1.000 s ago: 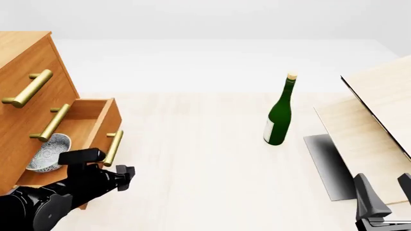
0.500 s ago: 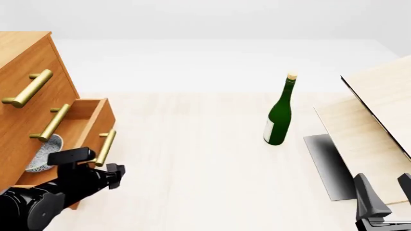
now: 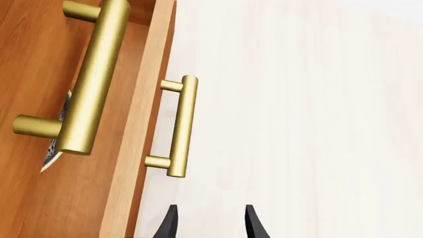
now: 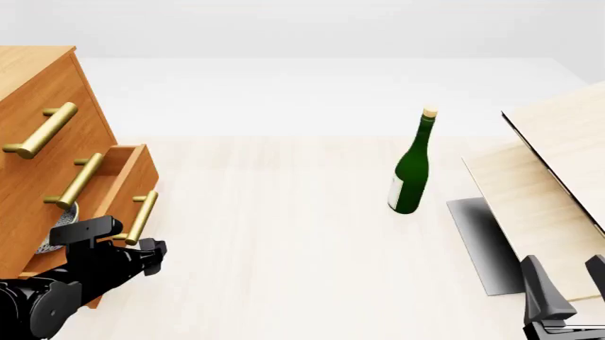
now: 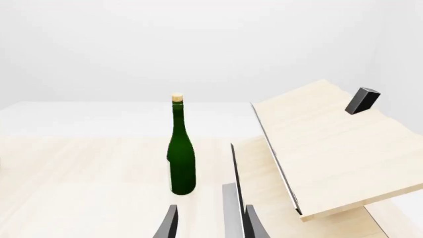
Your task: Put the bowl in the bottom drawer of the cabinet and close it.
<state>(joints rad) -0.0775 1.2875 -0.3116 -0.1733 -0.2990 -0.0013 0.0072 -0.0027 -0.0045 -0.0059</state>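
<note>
Compared with the two preceding instants, the bottom drawer [image 4: 113, 185] has slid well back into the cabinet [image 4: 38, 134], so the bowl [image 4: 59, 228] inside it now shows only as a speckled sliver beneath the middle drawer's handle. The left gripper [image 4: 151, 256], jaws narrowly parted and holding nothing, sits just beside the drawer's brass handle [image 4: 141, 217]; whether it touches the drawer front cannot be told. Placement appears done and closing roughly half complete, while the right gripper [image 5: 207, 223], likewise narrowly parted and empty, idles well away from the green bottle [image 5: 180, 154] on the surface [image 4: 283, 248].
</note>
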